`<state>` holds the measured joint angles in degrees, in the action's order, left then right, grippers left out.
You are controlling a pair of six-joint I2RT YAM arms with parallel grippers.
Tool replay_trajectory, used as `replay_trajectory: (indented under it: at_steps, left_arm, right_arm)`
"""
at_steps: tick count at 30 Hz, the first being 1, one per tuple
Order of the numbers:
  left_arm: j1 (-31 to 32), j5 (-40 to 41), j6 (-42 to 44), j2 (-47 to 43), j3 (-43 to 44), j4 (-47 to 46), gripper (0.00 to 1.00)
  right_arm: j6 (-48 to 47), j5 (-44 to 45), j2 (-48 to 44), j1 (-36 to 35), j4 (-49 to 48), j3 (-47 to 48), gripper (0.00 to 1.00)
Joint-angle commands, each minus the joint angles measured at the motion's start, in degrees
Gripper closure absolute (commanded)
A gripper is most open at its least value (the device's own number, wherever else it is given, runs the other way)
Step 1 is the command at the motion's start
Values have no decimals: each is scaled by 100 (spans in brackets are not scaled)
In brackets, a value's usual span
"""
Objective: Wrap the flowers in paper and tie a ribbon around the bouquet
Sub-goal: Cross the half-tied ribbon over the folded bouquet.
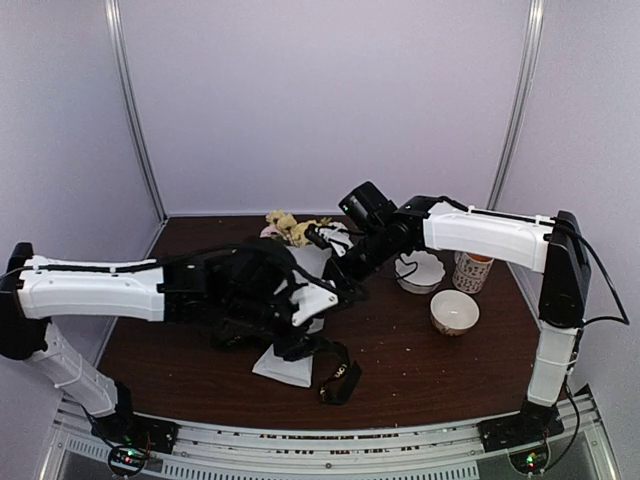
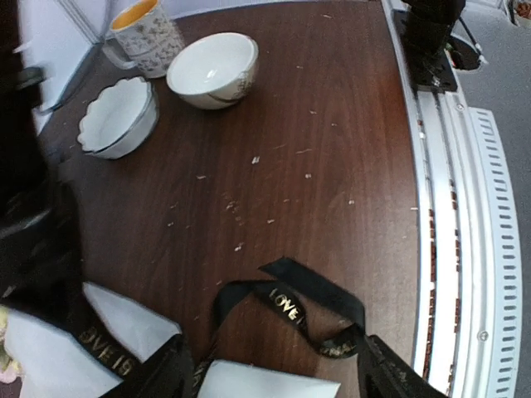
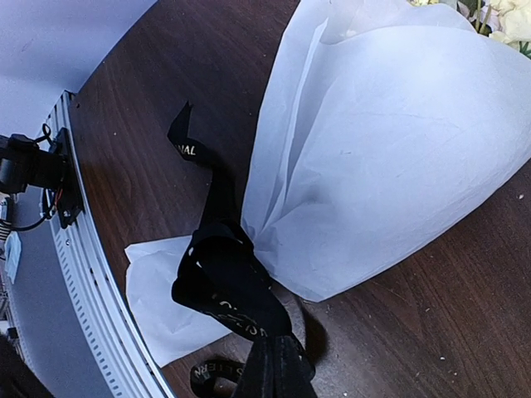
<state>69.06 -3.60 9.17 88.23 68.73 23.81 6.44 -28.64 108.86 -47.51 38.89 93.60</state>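
Dark brown wood, the table (image 1: 420,360) seen from above has most of its open room to the right of and in front of the bouquet (image 1: 312,262). The bouquet lies at mid-table with its flowers (image 1: 285,228) toward the far side. The left gripper (image 1: 300,335) hangs over the bouquet's near end and the right gripper (image 1: 350,285) comes in at its right side, so both crowd it. A corner of paper (image 1: 283,368) sticks out from the bouquet toward the near edge, and the ribbon (image 1: 340,378) curls just right of that corner. Well to the right of the bouquet, close together, stand a scalloped bowl (image 1: 418,272), a round bowl (image 1: 454,312) and a mug (image 1: 472,270).

From the left wrist, the fingers (image 2: 166,371) stand apart with nothing between them. Below them a loop of gold-lettered ribbon lies on bare wood, next to the edge of the paper. Beyond the loop the table is open, flecked with crumbs (image 2: 255,159), as far as the two bowls and the mug. A metal rail (image 2: 465,207) runs along the table's edge on the right.

From the right wrist, the fingers are pressed together, clamped on the ribbon, which loops at the bouquet's narrow end. The paper cone widens away from there, and the flowers just show in the top right corner. A flat piece of paper lies under the narrow end toward the rail, with bare wood on either side of the bouquet.
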Motion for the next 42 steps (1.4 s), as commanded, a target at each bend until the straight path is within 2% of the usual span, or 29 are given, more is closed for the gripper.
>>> replay_trajectory:
  at_steps: [1,2,4,6,8,12,15,18,22,25,26,30,32,33,35,39,42]
  left_arm:
    - [-891,947,-979,-1266,-1666,-2043,43]
    - [-1062,1177,-1126,-1487,-2143,-2513,41]
    - [-1296,1119,-1139,-1730,-2864,-3322,24]
    - [-1360,829,-984,-1750,-3075,-3543,14]
    - [-1384,401,-765,-1565,-3037,-3378,9]
    - [-1710,440,-894,-1085,-3123,-3380,10]
    - [-1938,62,-863,-974,-3273,-3683,15]
    - [-1940,-39,-712,-755,-3190,-3608,25]
    - [-1946,-118,-536,-403,-3028,-3566,30]
    - [-1970,-395,-432,-211,-2883,-3466,32]
    - [-1986,-446,-399,-161,-2871,-3475,35]
    - [-2120,-265,-462,-65,-2843,-3519,74]
    - [-2167,-374,-473,-97,-2883,-3617,87]
    - [-2168,-416,-469,-103,-2902,-3682,90]
    - [-2168,-407,-469,-56,-2906,-3766,91]
    - [-2167,-373,-470,194,-2783,-3825,100]
    - [-2168,-180,-557,249,-2838,-4053,100]
  right_arm:
    - [256,-178,-249,-81,-379,-64,100]
    - [350,-226,-282,-97,-526,-171,100]
    - [528,-365,-355,-141,-851,-350,100]
    - [669,-492,-418,-194,-1103,-455,100]
    - [742,-534,-439,-250,-1202,-472,100]
    - [923,-610,-494,-345,-1487,-571,100]
    - [1054,-631,-492,-364,-1632,-619,100]
    - [1130,-725,-427,-373,-1708,-609,100]
    - [1160,-960,-338,-382,-1866,-571,100]
    - [1044,-963,-240,-375,-1663,-405,100]
    - [1000,-959,-207,-375,-1602,-364,100]
    - [982,-1034,-135,-383,-1577,-332,100]
    - [975,-1090,-136,-381,-1597,-356,100]
    - [974,-1097,-142,-382,-1620,-372,100]
    - [966,-1095,-146,-382,-1643,-380,100]
    - [1002,-1163,-73,-395,-1668,-291,96]
    - [913,-1218,-45,-493,-1675,-179,92]
